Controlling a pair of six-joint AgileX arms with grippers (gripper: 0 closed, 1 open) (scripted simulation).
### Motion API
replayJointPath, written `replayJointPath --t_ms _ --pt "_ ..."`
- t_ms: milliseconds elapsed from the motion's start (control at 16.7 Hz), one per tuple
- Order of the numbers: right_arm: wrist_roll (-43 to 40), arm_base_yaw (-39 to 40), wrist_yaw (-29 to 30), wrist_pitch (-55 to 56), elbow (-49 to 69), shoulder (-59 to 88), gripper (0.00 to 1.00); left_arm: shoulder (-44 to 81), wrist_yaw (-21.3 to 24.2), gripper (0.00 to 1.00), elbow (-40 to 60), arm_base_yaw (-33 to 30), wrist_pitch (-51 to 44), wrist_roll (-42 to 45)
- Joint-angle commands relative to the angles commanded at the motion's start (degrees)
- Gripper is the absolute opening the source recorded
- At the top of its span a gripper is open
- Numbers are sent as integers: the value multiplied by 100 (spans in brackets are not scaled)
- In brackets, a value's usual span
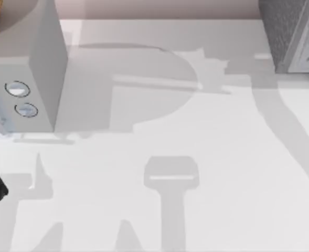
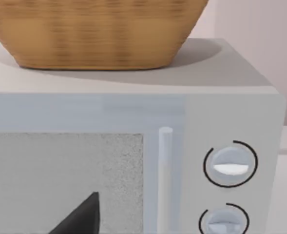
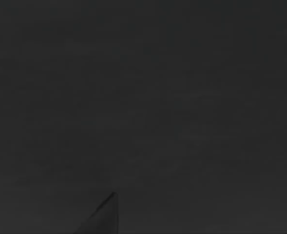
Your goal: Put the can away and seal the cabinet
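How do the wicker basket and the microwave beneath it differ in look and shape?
The basket is woven and golden brown, while the microwave is smooth and pale grey. The basket has rounded, sloping sides; the microwave is boxy with flat faces. The microwave carries two round dials; the basket has none. Both stand at the table's left.

Microwave [image 1: 36, 68] at table's [image 1: 222, 173] left

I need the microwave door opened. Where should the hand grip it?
Take the slim upright handle on the microwave, beside the dials. Come from the front and close across its width: it is a narrow vertical bar.
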Motion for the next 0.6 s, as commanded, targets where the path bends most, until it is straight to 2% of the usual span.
replayJointPath --t_ms 600 --pt "1 -315 -308 166 377 553 100 0 0 100 0 0 0 0"
